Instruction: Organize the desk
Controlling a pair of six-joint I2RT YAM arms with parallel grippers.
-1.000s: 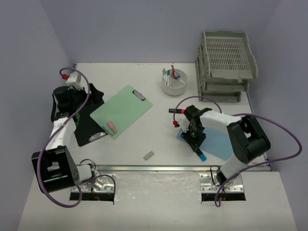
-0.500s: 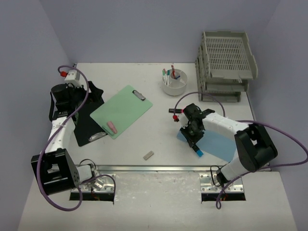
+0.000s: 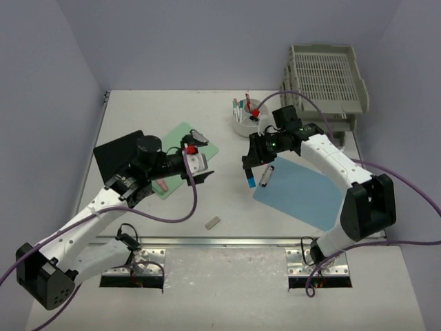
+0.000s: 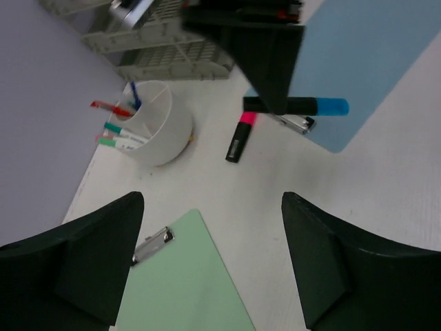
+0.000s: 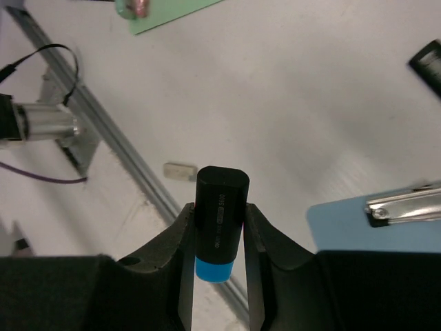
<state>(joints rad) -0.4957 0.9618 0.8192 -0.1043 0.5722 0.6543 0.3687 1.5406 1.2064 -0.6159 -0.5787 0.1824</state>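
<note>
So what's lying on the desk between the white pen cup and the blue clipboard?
A pink-and-black highlighter, flat on the desk, apart from the pen cup and close to the blue clipboard. The left wrist view shows it.

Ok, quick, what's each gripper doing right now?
Left gripper: open, nothing between the fingers.
Right gripper: shut on the blue-capped highlighter, held off the desk.
</note>
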